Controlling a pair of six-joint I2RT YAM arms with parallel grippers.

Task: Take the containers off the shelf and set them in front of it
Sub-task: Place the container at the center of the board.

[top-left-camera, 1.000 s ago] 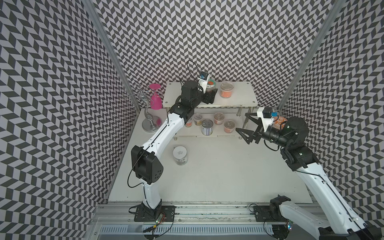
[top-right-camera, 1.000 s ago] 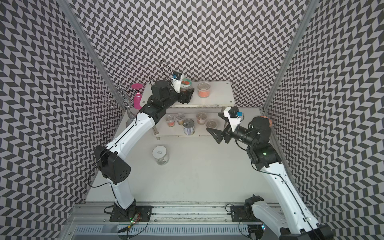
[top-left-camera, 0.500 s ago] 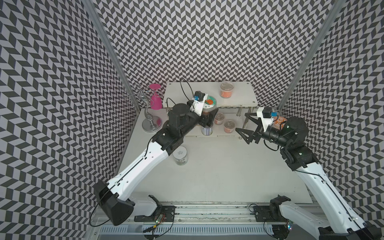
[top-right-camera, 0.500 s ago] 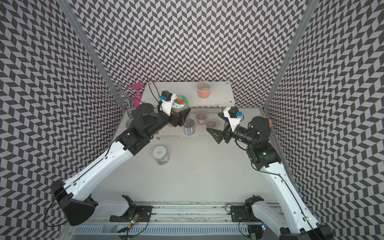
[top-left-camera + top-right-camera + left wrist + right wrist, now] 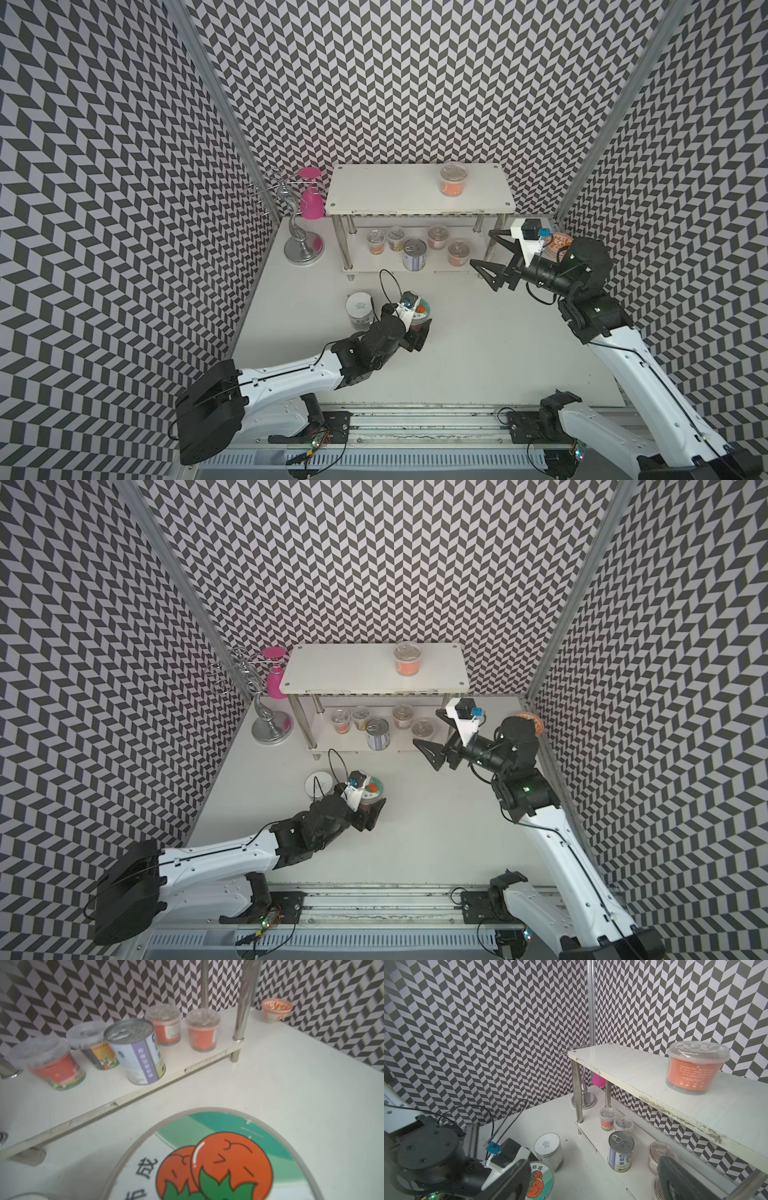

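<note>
Currently left gripper (image 5: pixel 413 322) pinches orange-lid jar (image 5: pixel 420 308); white-lid jar (image 5: pixel 358 304) just beside it, so spreading could knock it. Right gripper (image 5: pixel 484 248) spread, empty.

The shelf (image 5: pixel 395 195) had matt white boards, scuffed and grimy along the front edges, on mirror-bright chrome legs (image 5: pixel 576 1093), and it stood on a smooth, matt white table (image 5: pixel 478 353). The tin can (image 5: pixel 136 1051) was dull brushed metal on top with a satiny paper label, while the cups (image 5: pixel 202 1030) beside it were clear plastic under crinkled film tops and the lidded cup (image 5: pixel 695 1068) was clear, glossy plastic. The persimmon-lidded jar (image 5: pixel 218 1157) wore a smooth printed lid, the wire stand (image 5: pixel 303 251) was polished silver metal, and the bowl (image 5: pixel 276 1009) looked glazed.
</note>
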